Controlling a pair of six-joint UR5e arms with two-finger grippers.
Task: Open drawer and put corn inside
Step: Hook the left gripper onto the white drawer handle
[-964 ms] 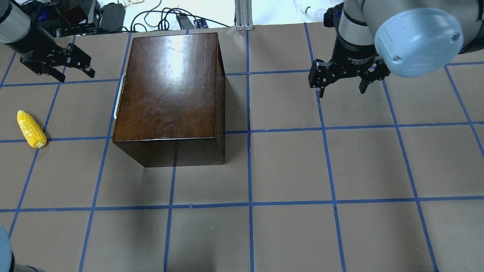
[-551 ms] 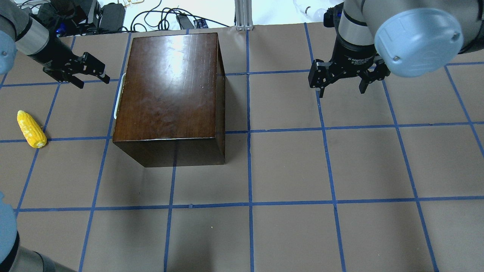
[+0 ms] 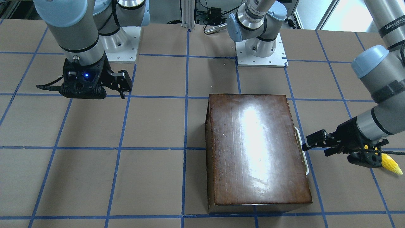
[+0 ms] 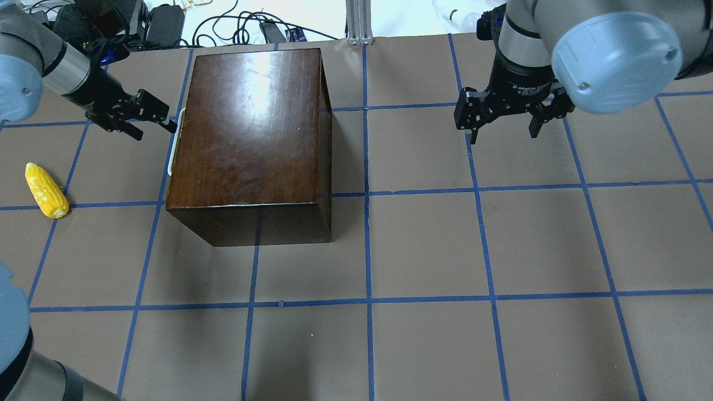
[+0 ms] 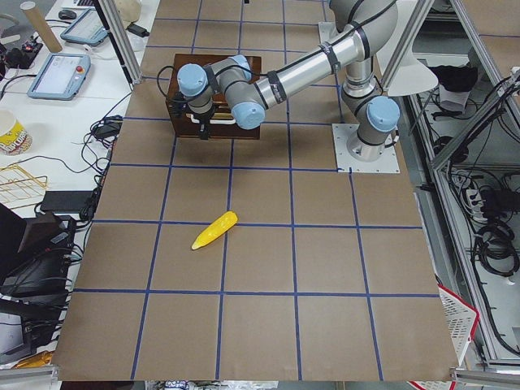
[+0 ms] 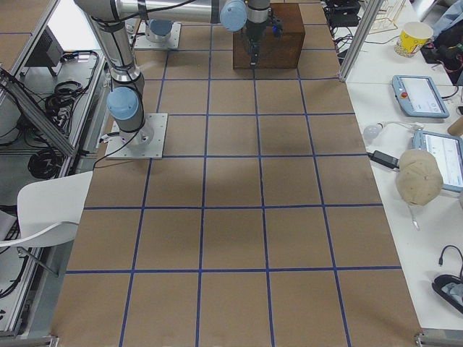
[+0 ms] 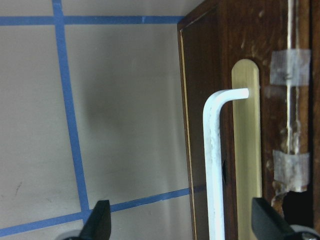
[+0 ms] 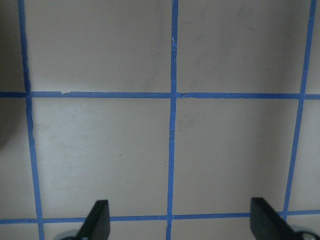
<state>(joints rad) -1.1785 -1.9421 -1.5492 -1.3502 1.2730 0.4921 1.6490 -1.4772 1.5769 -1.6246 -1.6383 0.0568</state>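
Observation:
The glossy dark-brown box (image 4: 250,133) stands left of centre on the table. Its drawer is shut. The drawer's front panel (image 7: 200,125) and whitish handle (image 4: 174,139) face the table's left end. My left gripper (image 4: 156,131) is open, level with the far end of the handle and just short of it. In the left wrist view the handle (image 7: 214,165) lies between the two fingertips (image 7: 97,222). The yellow corn (image 4: 46,190) lies on the table left of the box, apart from the gripper. My right gripper (image 4: 504,133) is open and empty above the table at the far right.
Cables and power supplies (image 4: 167,22) lie beyond the table's far edge, and an aluminium post (image 4: 356,22) stands at it. The arm bases (image 3: 261,50) are bolted at the table's near edge. Blue tape lines divide the brown table into squares.
My left gripper has moved right, from the table's left edge up to the box's handle side. The right arm, box and corn have not moved.

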